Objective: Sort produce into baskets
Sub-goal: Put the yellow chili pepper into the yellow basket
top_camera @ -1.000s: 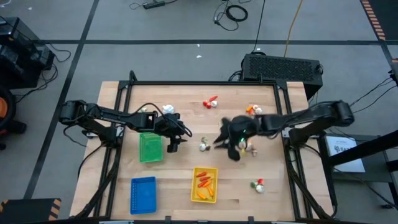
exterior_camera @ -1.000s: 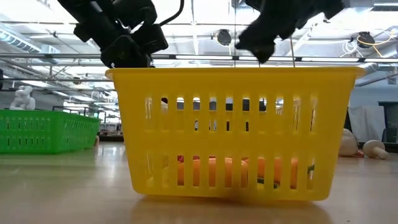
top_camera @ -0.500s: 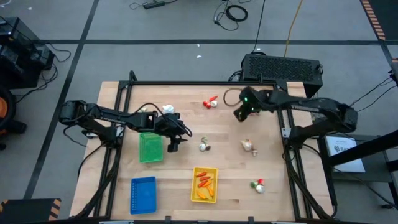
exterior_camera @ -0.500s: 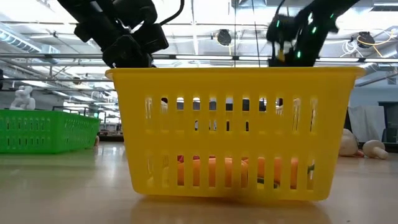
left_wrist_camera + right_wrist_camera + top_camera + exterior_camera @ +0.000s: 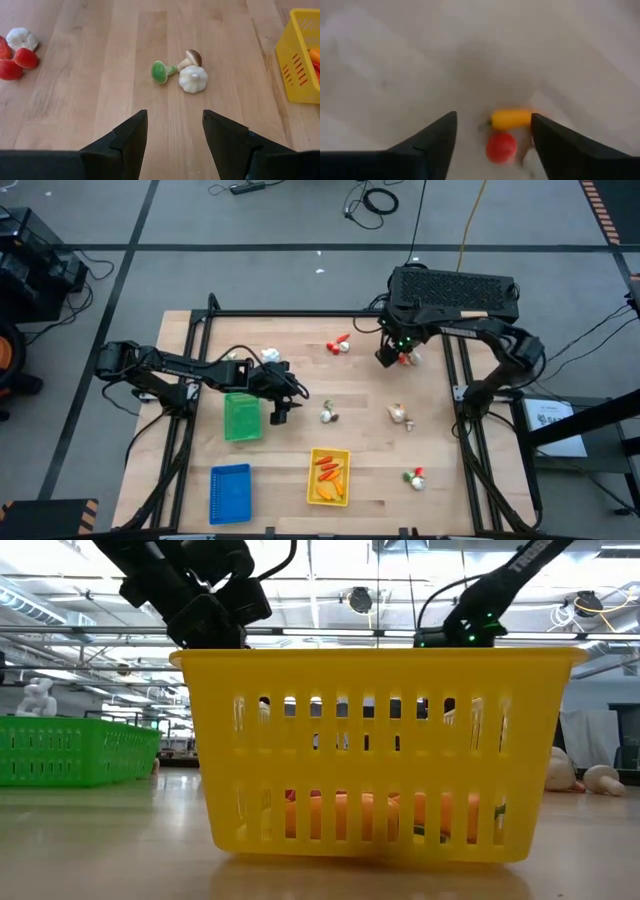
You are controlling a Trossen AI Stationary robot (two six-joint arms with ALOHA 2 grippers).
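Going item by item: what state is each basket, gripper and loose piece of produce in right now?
Yellow basket: upright, holds orange and red pieces.
Green basket: upright, contents not visible.
Blue basket: upright, looks empty.
Left gripper: open, holding nothing, pointed at white bulb.
Right gripper: open, over a yellow and red piece.

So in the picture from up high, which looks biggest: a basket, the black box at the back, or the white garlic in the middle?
1. Black box, clearly the biggest.
2. The baskets: green, blue and yellow look about alike, so I won't rank them.
3. White garlic, tiny, far smaller than any basket.
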